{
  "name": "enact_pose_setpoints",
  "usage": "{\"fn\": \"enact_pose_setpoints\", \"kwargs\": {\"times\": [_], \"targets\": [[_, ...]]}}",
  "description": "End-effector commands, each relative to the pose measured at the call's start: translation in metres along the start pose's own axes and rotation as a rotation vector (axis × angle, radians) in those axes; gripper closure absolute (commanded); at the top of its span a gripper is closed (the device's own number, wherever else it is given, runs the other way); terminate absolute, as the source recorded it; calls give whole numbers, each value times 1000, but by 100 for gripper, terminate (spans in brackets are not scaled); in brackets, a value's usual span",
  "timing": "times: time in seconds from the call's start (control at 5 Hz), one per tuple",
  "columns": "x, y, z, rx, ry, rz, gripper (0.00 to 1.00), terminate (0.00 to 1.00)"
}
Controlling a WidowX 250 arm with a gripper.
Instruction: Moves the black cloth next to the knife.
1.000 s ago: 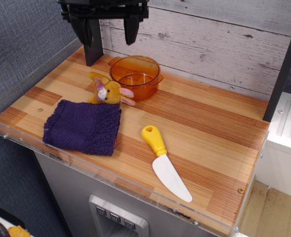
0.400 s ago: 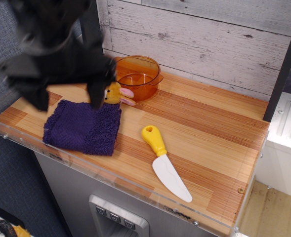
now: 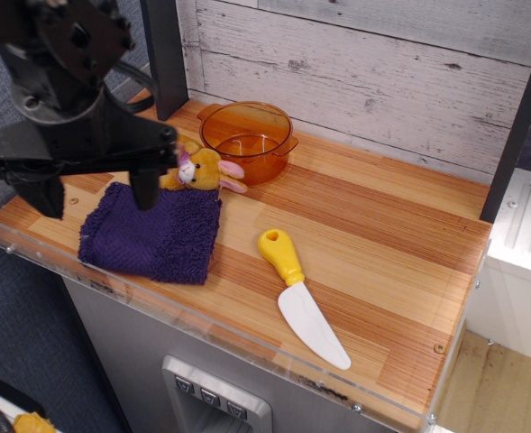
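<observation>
The black gripper (image 3: 96, 191) hangs with jaws spread wide above the fuzzy, folded black cloth (image 3: 151, 233) at the striped wooden surface's (image 3: 382, 225) left edge. A yellow plush rabbit (image 3: 200, 170) touches the cloth's far edge beside a translucent orange pot (image 3: 247, 140). The knife (image 3: 303, 299), with rounded yellow handle and broad white blade, lies apart, right.

Cloth (image 3: 154, 233): dark purple-navy, fuzzy terry, roughly square, lay flat near table's left front edge. Knife (image 3: 303, 298): rounded yellow handle with hole, broad white blade, lay flat at diagonal, blade toward front edge, apart from cloth, to its right.
</observation>
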State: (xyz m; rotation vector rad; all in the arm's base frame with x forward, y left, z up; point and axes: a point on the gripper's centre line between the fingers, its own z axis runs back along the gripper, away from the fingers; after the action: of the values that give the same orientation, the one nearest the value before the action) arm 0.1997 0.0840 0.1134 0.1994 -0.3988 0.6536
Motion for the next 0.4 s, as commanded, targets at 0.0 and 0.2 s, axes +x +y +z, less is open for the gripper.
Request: {"fn": "enact_pose_setpoints", "kwargs": {"times": [0.0,0.2], "targets": [[44,13,-25,4,-37,52,0,0],[49,10,-43,25,-25,25,0,0]]}}
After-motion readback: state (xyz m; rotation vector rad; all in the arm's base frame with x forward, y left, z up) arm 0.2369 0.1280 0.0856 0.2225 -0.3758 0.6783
